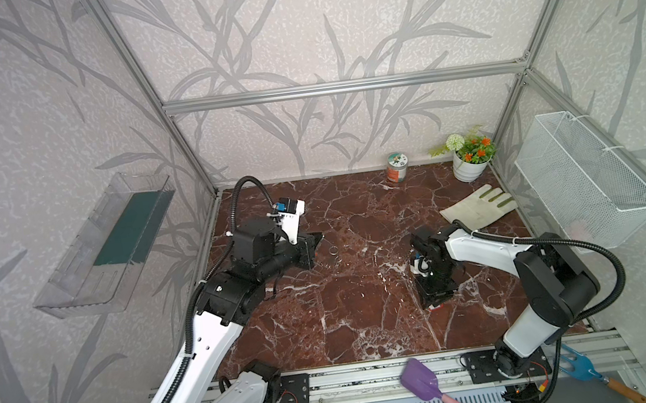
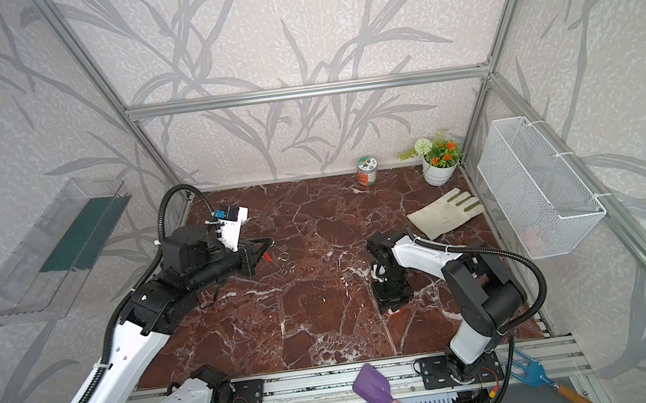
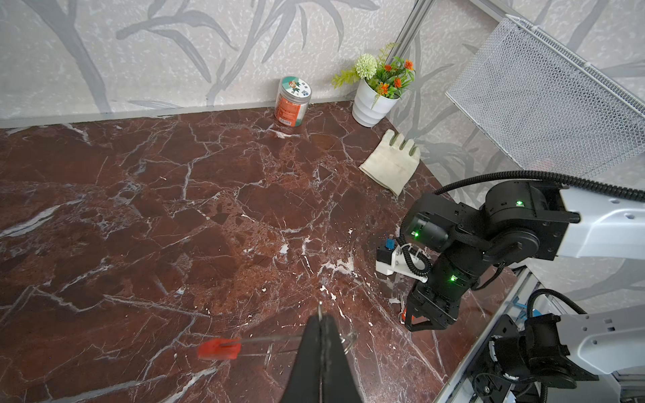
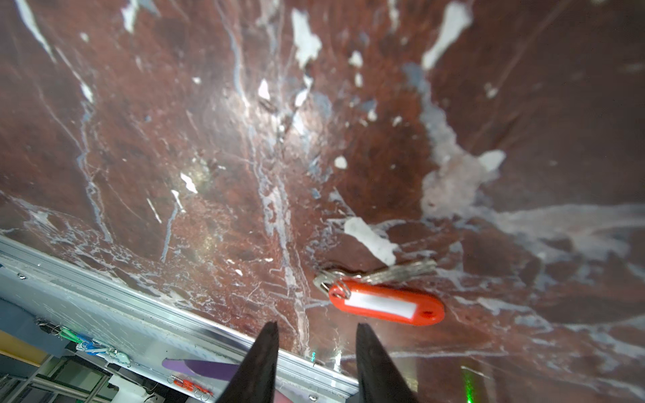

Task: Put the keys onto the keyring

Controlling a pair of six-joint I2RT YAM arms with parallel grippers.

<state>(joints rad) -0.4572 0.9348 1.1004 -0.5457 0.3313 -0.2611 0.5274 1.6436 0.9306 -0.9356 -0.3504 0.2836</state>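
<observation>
Both top views: left gripper [image 1: 316, 242] at left centre of the marble table [image 1: 370, 330], jaws pressed together. Red bit of the keyring [image 2: 266, 256] showing at the tips. Small split rings [image 1: 333, 250] hanging on it just right of the tips. Right gripper [image 1: 434, 302] pointing down at right centre, with a sliver of red key tag [image 2: 396, 311] at its tips. Glove [image 1: 477, 206], jar [image 1: 396, 167] and potted plant [image 1: 469, 161] at upper right.

Left wrist: closed jaws pinching the thin grey band of the keyring [image 3: 272, 338] at bottom centre. Red section to the left, blurred.

Right wrist: 2 fingers [image 4: 265, 359] parted at bottom centre, nothing between them. Key tag [image 4: 385, 303] flat on the marble at lower right, white label up, just beyond the fingertips, untouched. Silver keys [image 4: 401, 271] bunched at its small ring.
</observation>
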